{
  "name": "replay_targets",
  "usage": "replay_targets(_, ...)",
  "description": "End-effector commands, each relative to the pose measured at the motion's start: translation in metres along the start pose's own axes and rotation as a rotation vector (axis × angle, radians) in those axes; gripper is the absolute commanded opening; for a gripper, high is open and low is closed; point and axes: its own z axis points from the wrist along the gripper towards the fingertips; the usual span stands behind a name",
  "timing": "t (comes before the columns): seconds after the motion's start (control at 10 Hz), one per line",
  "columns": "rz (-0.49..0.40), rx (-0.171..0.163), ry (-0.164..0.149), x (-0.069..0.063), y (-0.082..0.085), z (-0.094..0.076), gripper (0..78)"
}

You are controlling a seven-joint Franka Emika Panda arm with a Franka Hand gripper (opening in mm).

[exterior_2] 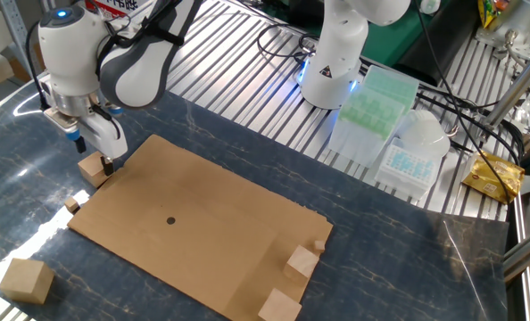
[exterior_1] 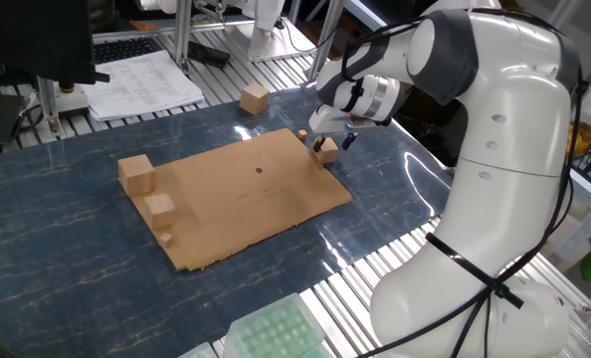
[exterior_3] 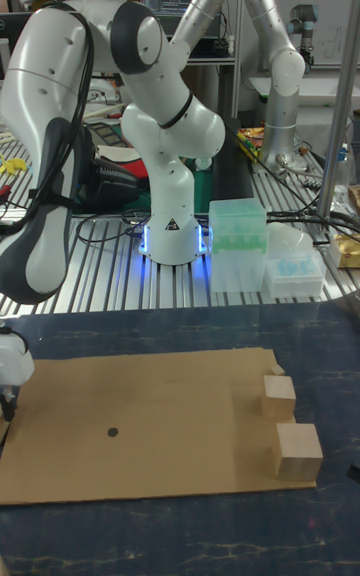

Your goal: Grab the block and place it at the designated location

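From one fixed view, the gripper [exterior_1: 332,142] hung over the block [exterior_1: 326,150] beside the cardboard sheet [exterior_1: 238,195]. From the other, the jaws stood open astride the block [exterior_2: 92,168], which sat on the worktop [exterior_2: 372,250].

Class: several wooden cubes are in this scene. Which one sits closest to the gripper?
The small block just off the cardboard sheet's edge, right beneath the gripper. The other cubes lie farther away.

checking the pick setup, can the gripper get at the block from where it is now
Probably yes. The gripper sits right above the block, which lies on the table beside the cardboard edge with nothing over it.
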Motion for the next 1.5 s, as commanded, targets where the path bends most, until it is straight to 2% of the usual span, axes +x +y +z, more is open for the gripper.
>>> replay_targets(0.1,-0.002,0.010,-0.006,-0.002,-0.001,-0.002,1.3)
replay_targets(1.2,-0.002,0.010,-0.006,-0.002,-0.001,-0.002,1.3)
replay_targets(1.3,0.016,0.031,0.017,-0.010,0.007,-0.026,1.3)
replay_targets(1.5,0.021,0.032,0.023,-0.012,0.009,-0.032,1.3)
